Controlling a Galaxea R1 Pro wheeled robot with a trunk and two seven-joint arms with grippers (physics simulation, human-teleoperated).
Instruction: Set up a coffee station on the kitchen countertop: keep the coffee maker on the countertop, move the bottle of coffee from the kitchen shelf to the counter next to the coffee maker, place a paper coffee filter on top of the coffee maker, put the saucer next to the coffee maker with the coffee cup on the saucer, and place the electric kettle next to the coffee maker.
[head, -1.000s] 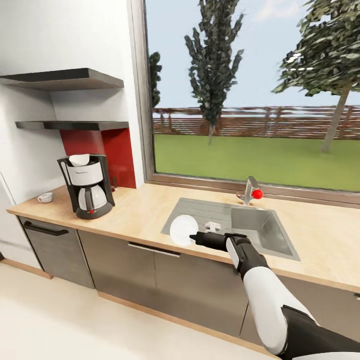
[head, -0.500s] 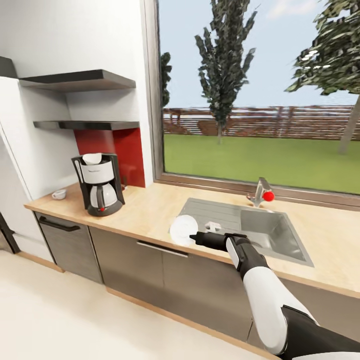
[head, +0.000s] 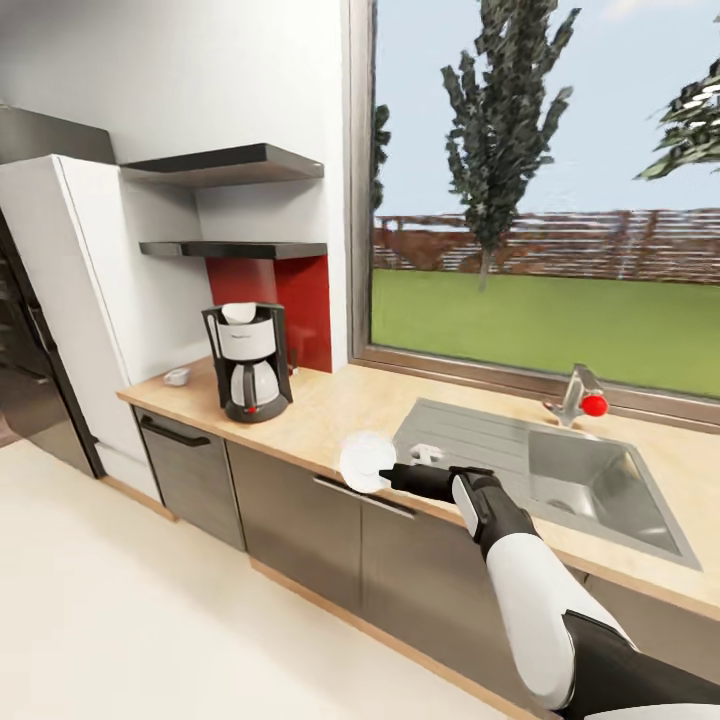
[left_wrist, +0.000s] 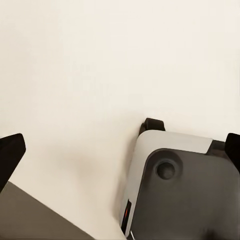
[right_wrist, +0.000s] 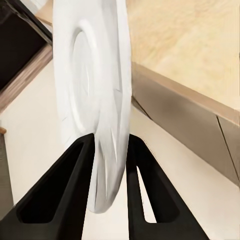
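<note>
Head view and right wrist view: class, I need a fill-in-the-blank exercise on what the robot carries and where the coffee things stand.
1. The right hand grips a white ____ by its edge.
2. The coffee maker stands on the kitchen countertop, below the lower black ____.
3. The small white coffee cup sits between the coffee maker and the tall white ____.
4. A white paper coffee filter rests on ____ of the coffee maker.

Missing words: saucer; shelf; cabinet; top

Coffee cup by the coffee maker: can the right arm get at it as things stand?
Probably not. The right gripper is shut on the saucer, and the coffee cup sits beyond the coffee maker.
</note>
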